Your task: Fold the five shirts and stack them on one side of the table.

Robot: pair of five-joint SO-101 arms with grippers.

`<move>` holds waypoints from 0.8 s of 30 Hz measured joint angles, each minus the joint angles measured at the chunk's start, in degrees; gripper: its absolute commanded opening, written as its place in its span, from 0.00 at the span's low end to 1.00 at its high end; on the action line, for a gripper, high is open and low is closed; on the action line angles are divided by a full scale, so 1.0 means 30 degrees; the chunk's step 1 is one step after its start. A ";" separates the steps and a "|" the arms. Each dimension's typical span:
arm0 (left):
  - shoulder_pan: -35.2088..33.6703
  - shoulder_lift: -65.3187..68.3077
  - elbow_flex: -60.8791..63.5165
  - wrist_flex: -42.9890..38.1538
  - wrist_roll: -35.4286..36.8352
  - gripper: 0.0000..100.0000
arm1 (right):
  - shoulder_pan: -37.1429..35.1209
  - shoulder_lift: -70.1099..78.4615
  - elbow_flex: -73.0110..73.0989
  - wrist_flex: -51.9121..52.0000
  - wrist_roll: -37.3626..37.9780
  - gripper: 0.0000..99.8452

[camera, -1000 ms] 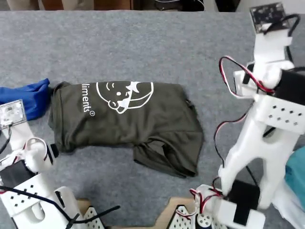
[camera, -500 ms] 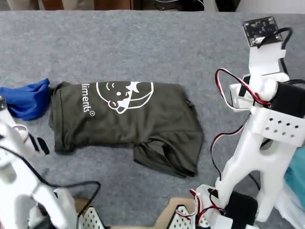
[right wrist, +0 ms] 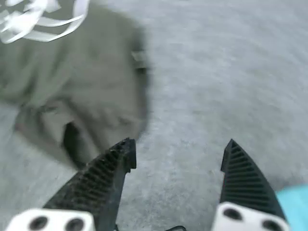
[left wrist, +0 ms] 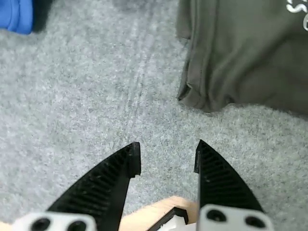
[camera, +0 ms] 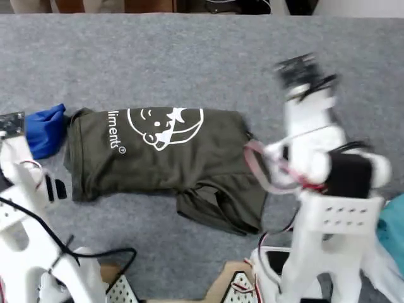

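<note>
L claw [left wrist: 166,161]: released, both black ribbed fingers [left wrist: 115,178] spread w/ nothing btwn them. It hangs over bare grey worktop [left wrist: 72,110], near the front-left corner. Just past the tips, but apart from them, sits the rumpled front-left corner of the olive shirt [left wrist: 240,53]. Farther off, toward the left edge, there's a bit of the blue shirt [left wrist: 14,14].

R claw [right wrist: 179,154]: also released, fingers wide apart, empty. It's over bare worktop just beside the olive shirt's right end, where the cloth is tucked into a loose fold w/ a dark gap under it. One finger overlaps the shirt's edge in the wrist view; can't tell if it touches. Teal fabric [right wrist: 293,204] shows just beside the other finger.

High view: L arm [camera: 25,214] stands at the front-left corner and R arm [camera: 322,183] at front-right. R arm's upper part leans over the worktop just right of the olive shirt.

The olive shirt lies flat across the middle of the worktop, long side approx parallel to the front edge. Its white print [camera: 165,126] faces up along the far side. Its front-right part is bunched into thicker folds; the rest is fairly smooth.

The blue shirt is bunched at the left edge, right against the olive shirt's left end; can't tell if they overlap. The teal fabric lies at the right edge, toward the front-right corner, partly behind R arm.
</note>
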 measured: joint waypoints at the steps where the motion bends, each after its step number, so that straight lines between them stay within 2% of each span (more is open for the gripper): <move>1: 0.0000 -0.0645 0.0293 0.0000 -0.0029 0.19 | -0.1084 -0.0117 0.0791 0.0000 0.0000 0.30; 5: 0.0176 -0.2256 0.1026 0.0000 -0.0088 0.19 | -0.5333 0.0205 0.3604 -0.0498 -0.0029 0.30; 9: 0.0176 -0.2491 0.1319 0.0000 -0.0088 0.19 | -0.8147 0.1817 0.5333 -0.1846 -0.0586 0.30; 17: 0.0176 -0.2667 0.2168 0.0000 -0.0088 0.19 | -1.0901 0.5070 0.5744 -0.2696 -0.5451 0.30; 21: 0.0176 -0.2667 0.2696 0.0000 -0.0088 0.19 | -1.1106 0.6945 0.6505 -0.3927 -0.7179 0.30; 24: 0.0176 -0.2696 0.2784 0.0000 -0.0088 0.19 | -1.1106 0.8293 0.7355 -0.4454 -0.8000 0.23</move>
